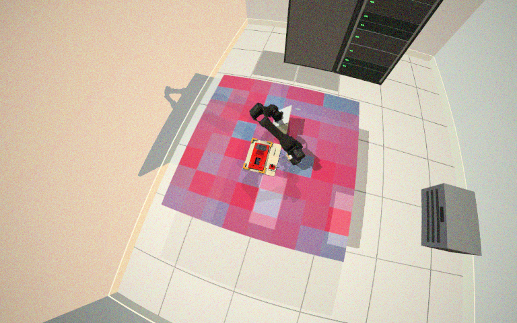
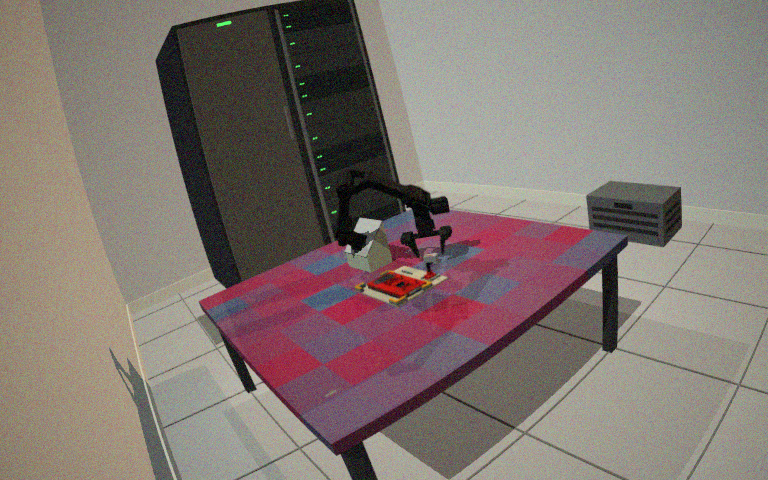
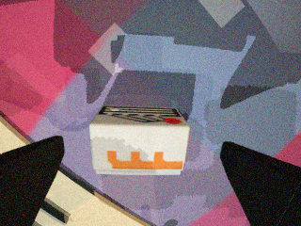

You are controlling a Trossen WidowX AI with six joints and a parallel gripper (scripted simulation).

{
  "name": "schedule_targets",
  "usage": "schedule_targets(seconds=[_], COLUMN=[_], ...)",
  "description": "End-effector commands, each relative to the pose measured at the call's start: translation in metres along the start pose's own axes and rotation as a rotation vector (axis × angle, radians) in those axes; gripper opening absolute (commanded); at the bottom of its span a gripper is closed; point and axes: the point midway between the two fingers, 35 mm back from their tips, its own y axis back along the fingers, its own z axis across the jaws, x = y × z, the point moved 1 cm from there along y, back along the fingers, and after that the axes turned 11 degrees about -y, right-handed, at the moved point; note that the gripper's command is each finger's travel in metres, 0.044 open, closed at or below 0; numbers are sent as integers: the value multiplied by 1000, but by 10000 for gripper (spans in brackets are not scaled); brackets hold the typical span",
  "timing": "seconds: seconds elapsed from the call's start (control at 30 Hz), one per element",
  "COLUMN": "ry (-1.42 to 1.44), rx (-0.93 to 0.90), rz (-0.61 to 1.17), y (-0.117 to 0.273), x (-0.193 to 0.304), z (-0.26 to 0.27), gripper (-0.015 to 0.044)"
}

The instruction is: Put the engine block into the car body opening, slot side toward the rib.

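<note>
Beside the cream board, open fingers above the white engine block

Just off the edge of the cream rectangular board with orange-yellow corners [image 1: 277,152] [image 2: 406,271] [image 3: 89,202], on the side where the small red fitting with a dark stem [image 1: 272,166] [image 2: 430,274] stands, the white box-shaped engine block with an orange toothed mark [image 2: 431,257] [image 3: 138,146] sits on the patchwork-coloured table [image 1: 236,152] [image 2: 396,350]. Its top carries black stripes and a red spot. It is outside the red car body with dark recesses [image 1: 260,154] [image 2: 390,290], which lies on the board.

The black jointed arm [image 1: 276,131] [image 2: 385,186] rises near the pale house-shaped block with a white roof [image 1: 283,115] [image 2: 370,249], which stands beyond another edge of the board. From a high elbow, its forearm reaches across to the engine block's side of the board, and the wrist bends down. The black two-fingered gripper [image 1: 295,157] [image 2: 430,254] [image 3: 145,149] points toward the table. Its fingers are spread wide and grasp nothing; in the wrist view the block appears between them, with a gap on either side.
</note>
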Motion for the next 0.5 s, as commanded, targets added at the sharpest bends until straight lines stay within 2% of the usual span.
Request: schedule_targets(seconds=[0.0,0.23,0.47], ry=[10,9,9], rx=[-8,-8,-8], rz=[5,6,6], y=[-9,-18,-18], x=[0,0,0], z=[2,3,3], gripper=[440,440,256])
